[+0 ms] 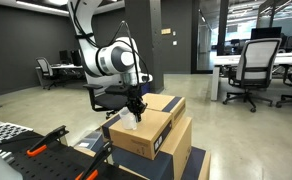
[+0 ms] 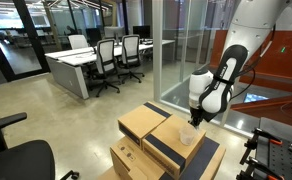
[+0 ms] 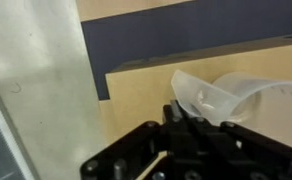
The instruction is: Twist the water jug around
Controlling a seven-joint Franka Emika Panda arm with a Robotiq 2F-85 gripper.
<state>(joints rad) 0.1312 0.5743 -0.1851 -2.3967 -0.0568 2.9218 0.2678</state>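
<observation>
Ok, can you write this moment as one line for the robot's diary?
gripper: shut on jug | jug: sits on top of box | box: on a stack of boxes

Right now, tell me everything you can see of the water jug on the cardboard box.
The water jug is small, squat and rounded, of translucent whitish plastic, with an open rim that shows in the wrist view. It appears to stand upright on top of a brown cardboard box, near a dark tape stripe. The gripper reaches it from above, shut, and seems to pinch its wall at the rim. Whether it holds any liquid cannot be told.
</observation>
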